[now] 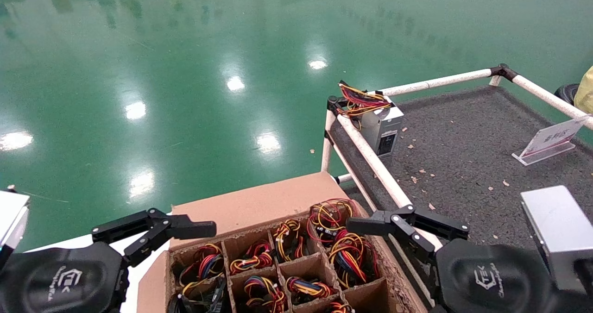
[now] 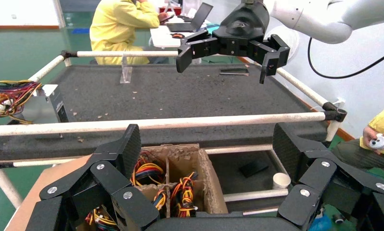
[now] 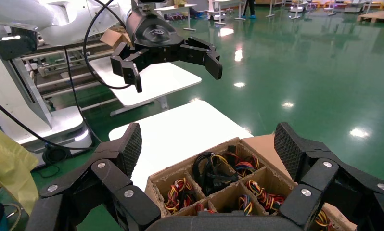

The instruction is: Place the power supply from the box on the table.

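Note:
The brown box (image 1: 259, 206) stands low in the head view, and its grid cells hold power supplies topped with red, yellow and black wire bundles (image 1: 348, 253). One power supply (image 1: 381, 124) stands on the table (image 1: 463, 141) at its far-left corner, its wires on top. My left gripper (image 1: 185, 229) hovers open over the box's left edge. Above the box's right edge, by the table rail, my right gripper (image 1: 370, 225) is also open. Each wrist view shows wide-apart fingers with nothing between them (image 2: 207, 149) (image 3: 207, 144), and the box's cells (image 2: 180, 187) (image 3: 219, 183) below.
A plain silver block (image 1: 560, 229) is mounted on my right arm. A clear sign holder (image 1: 546, 142) stands at the far right. The white pipe rail (image 1: 370, 160) runs between box and table. A white bench (image 3: 180, 130) lies left of the box, with green floor (image 1: 185, 72) beyond.

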Controlling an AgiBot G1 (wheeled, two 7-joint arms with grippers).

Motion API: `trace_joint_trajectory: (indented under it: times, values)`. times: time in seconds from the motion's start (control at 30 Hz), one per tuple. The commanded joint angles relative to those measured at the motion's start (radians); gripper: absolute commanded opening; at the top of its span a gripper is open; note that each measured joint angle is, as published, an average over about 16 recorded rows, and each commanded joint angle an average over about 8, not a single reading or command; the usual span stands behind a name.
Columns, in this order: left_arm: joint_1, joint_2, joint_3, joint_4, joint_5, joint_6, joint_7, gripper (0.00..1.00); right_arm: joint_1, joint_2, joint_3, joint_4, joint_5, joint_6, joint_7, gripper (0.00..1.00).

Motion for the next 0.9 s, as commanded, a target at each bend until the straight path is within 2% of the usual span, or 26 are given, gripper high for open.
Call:
trace_joint_trajectory:
  times: [0.03,0.9]
  values:
    - [0.000,0.000,0.000,0.000,0.000,0.000,0.000,1.00,0.000,0.000,0.000,0.000,0.000,0.000,0.000,1.00]
    - [0.000,0.000,0.000,0.000,0.000,0.000,0.000,1.00,0.001,-0.001,0.000,-0.001,0.000,0.001,0.000,1.00]
